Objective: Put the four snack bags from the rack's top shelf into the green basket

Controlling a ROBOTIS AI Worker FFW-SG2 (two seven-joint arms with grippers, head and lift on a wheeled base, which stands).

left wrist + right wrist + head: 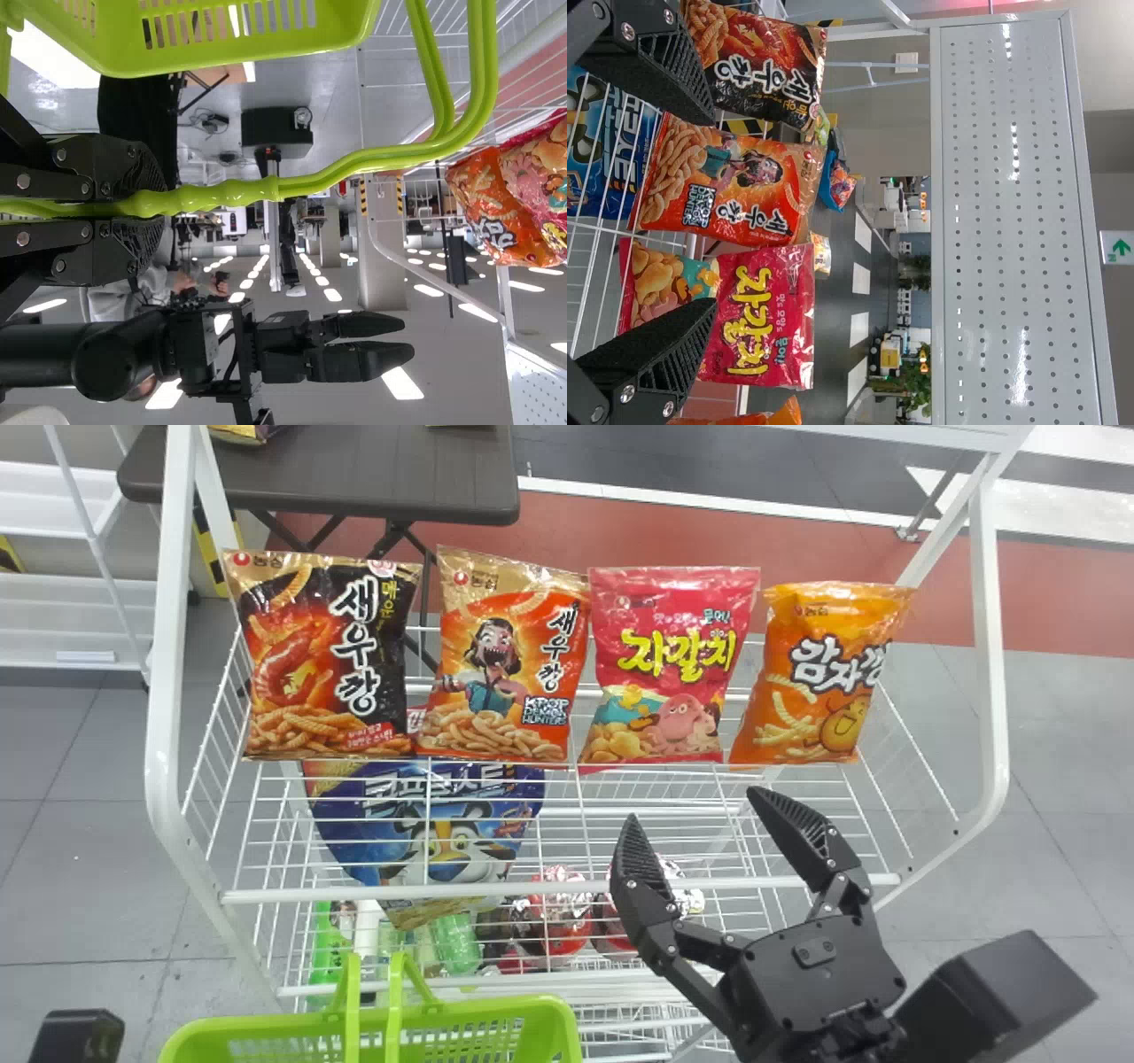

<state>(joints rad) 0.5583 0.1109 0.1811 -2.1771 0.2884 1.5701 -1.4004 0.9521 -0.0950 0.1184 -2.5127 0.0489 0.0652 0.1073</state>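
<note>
Pick one bag, and squeeze it softly
The white rack (989,646) stands beyond the green basket (505,1006), its top shelf holding all four bags upright: black (310,655), red-orange (505,664), pink (671,664), orange (819,673). The left gripper (158,202) is clamped on the basket's handle (221,193); the right gripper (692,806), empty, has its fingers spread. From here, I'd square up to one bag, straddle it without nudging its neighbour, and close gently, since puffy bags could crumple or slip.
</note>
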